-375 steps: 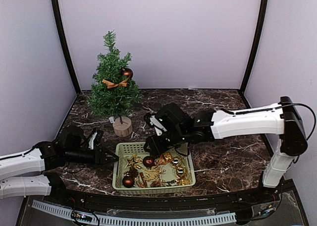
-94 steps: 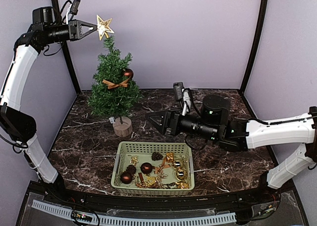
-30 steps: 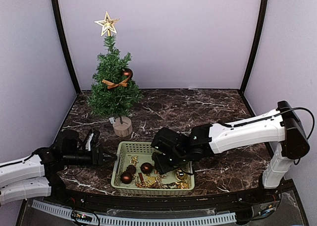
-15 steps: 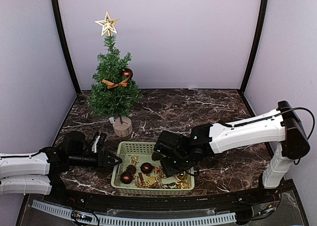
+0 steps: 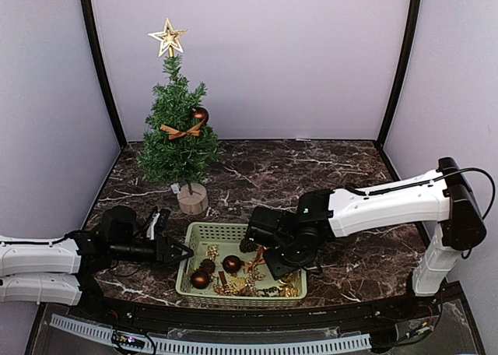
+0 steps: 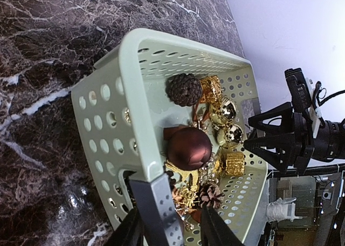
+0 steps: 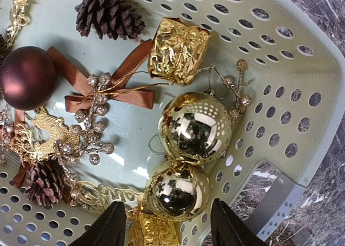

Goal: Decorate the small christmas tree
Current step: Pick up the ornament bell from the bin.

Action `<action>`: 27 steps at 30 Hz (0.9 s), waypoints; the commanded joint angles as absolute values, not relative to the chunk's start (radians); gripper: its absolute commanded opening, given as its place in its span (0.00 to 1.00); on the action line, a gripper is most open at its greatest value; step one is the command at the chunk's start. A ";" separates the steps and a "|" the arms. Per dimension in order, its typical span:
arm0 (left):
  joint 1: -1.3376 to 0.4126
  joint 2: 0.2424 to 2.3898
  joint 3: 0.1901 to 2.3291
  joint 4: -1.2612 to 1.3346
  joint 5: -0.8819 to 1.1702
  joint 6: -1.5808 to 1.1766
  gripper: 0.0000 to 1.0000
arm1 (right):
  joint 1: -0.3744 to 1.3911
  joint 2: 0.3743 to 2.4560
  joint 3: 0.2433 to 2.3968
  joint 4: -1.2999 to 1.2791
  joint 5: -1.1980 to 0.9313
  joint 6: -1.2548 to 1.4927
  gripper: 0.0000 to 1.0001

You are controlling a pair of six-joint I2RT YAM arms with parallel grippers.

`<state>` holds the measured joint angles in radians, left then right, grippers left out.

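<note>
Presently, the small christmas tree [image 5: 177,137] is seen upright at the tabletop's [image 5: 327,164] left rear. The right gripper [image 7: 166,204], open-jawed and empty, is held over crowded gold baubles [image 7: 194,127] in the basket [image 5: 233,230]; tangled neighbours may be dragged out. The left gripper's [image 5: 176,251] jaws are open and empty.

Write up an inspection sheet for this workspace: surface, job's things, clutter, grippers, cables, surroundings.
Surface: dark marble-patterned table, white veins.
Job's things: small christmas tree upright at rear left, carrying gold star on top, orange bow, brown ball; green basket holds brown baubles, gold baubles, pine cones.
Clutter: small white tag beside the tree's base.
Grippers: left gripper open at basket's left end; right gripper open above the gold baubles.
Cables: black cable looping at the right arm's shoulder.
Surroundings: lilac walls, black corner posts.
</note>
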<state>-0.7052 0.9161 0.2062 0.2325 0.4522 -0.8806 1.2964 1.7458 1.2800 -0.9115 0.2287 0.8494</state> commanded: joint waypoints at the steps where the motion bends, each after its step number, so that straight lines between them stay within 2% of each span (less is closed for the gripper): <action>1: -0.709 0.916 0.215 0.244 0.462 -0.879 0.38 | 1.302 1.795 1.320 -0.957 0.231 0.850 0.54; 10: -0.710 0.859 0.223 0.185 0.445 -0.873 0.36 | 1.302 1.891 1.371 -0.984 0.255 0.827 0.52; 23: -0.709 0.778 0.283 0.075 0.400 -0.838 0.40 | 1.306 1.914 1.347 -0.911 0.226 0.827 0.54; 27: -0.708 0.746 0.345 -0.001 0.368 -0.805 0.41 | 1.306 1.897 1.322 -0.885 0.230 0.832 0.50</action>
